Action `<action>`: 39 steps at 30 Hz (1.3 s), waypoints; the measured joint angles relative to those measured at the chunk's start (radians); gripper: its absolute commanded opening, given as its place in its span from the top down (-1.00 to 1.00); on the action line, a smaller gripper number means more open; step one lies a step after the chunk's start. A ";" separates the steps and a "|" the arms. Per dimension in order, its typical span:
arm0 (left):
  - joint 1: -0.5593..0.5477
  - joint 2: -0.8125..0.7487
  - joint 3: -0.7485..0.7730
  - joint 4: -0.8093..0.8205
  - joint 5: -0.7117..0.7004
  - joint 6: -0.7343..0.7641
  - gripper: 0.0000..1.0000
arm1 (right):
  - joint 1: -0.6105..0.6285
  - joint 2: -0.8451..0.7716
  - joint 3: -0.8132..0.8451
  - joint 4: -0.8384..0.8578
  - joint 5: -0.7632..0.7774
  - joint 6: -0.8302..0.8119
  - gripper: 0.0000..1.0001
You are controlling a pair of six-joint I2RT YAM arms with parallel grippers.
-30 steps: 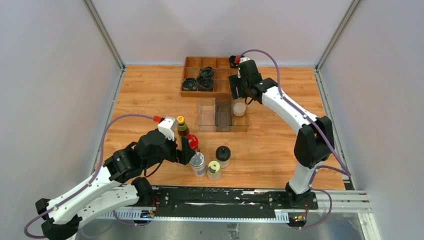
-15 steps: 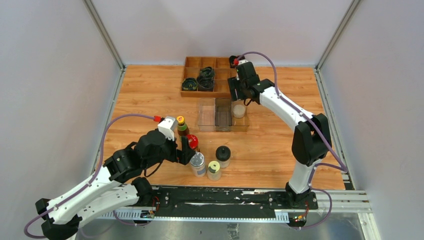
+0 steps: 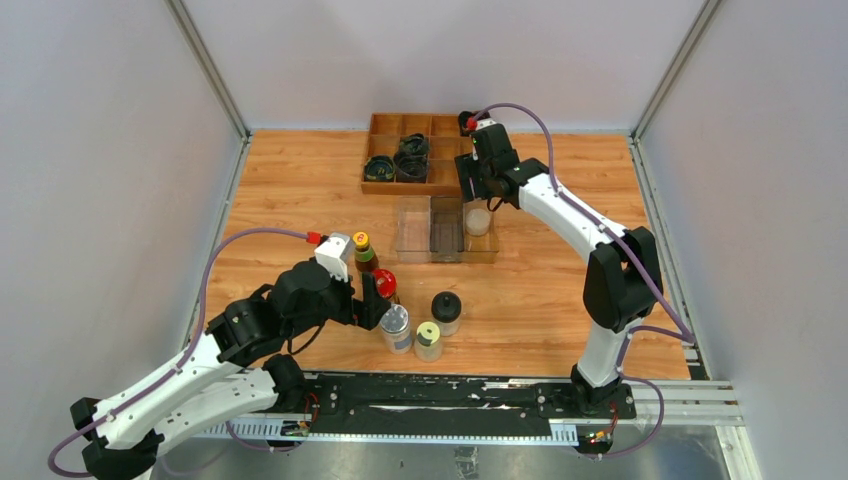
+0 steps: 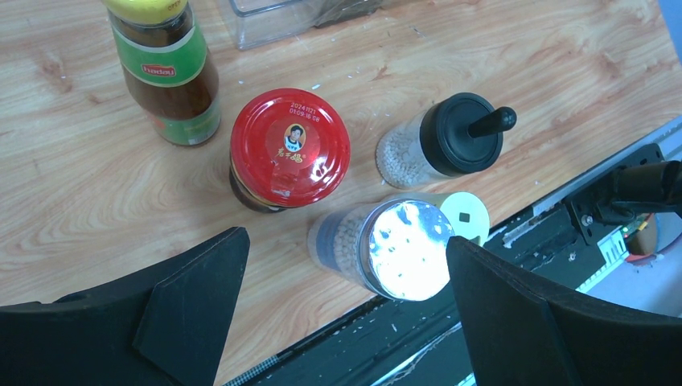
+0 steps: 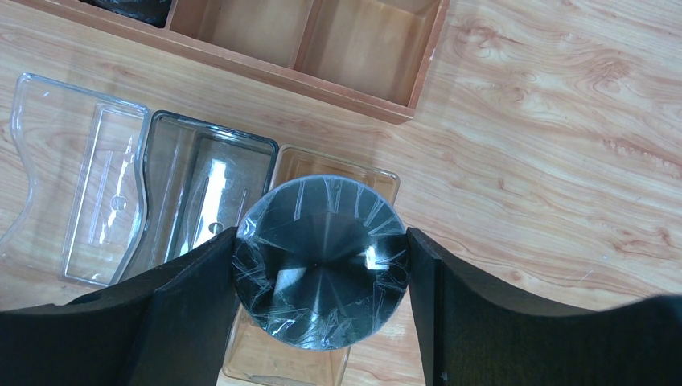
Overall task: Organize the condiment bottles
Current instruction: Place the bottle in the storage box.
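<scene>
My right gripper (image 3: 477,198) is shut on a jar (image 3: 478,220) with a dark film-wrapped cap (image 5: 322,261). It holds the jar upright at the right compartment of the clear tray (image 3: 415,232); I cannot tell if the jar rests on the floor. My left gripper (image 3: 378,300) is open and empty. In its wrist view the left gripper (image 4: 346,265) straddles a silver-capped jar (image 4: 394,249), apart from it. Nearby stand a red-capped jar (image 4: 289,147), a yellow-green-capped bottle (image 4: 165,68), a black domed bottle (image 4: 450,141) and a pale yellow cap (image 4: 466,215).
A wooden divided box (image 3: 385,124) with dark coiled bundles (image 3: 398,163) stands behind the tray. The tray's left and middle compartments (image 5: 80,177) hold nothing. A black rail (image 3: 440,395) runs along the near table edge, close to the front jars.
My right arm has shifted slightly down and the held jar has come lower into the tray's right compartment. The left arm and the other bottles have not moved.
</scene>
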 measured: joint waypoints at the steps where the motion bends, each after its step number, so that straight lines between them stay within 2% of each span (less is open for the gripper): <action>1: 0.000 0.000 0.000 0.000 0.000 0.000 -1.00 | 0.001 0.000 -0.001 0.001 0.000 0.000 0.40; 7: 0.000 -0.003 0.000 0.000 0.000 0.000 -1.00 | 0.005 0.000 -0.002 0.006 0.002 -0.001 0.30; 10: 0.000 -0.006 0.000 0.000 0.000 0.000 -1.00 | 0.006 0.000 -0.003 0.007 0.003 -0.001 0.11; 18: 0.000 -0.017 0.000 0.000 0.006 0.000 -1.00 | 0.012 0.000 -0.014 0.028 0.010 -0.001 -0.12; 23: 0.000 -0.018 0.000 0.000 0.008 0.000 -1.00 | 0.012 -0.002 -0.020 0.039 0.010 -0.001 -0.18; 29: 0.000 -0.021 0.000 0.000 0.010 0.000 -1.00 | 0.012 -0.010 -0.033 0.047 0.010 0.000 -0.52; 34: 0.000 -0.022 0.000 0.000 0.011 0.000 -1.00 | 0.018 -0.017 -0.051 0.051 0.009 0.003 -0.91; 39: 0.000 -0.028 0.000 0.000 0.011 0.000 -1.00 | 0.027 -0.017 -0.080 0.042 0.008 0.006 -0.99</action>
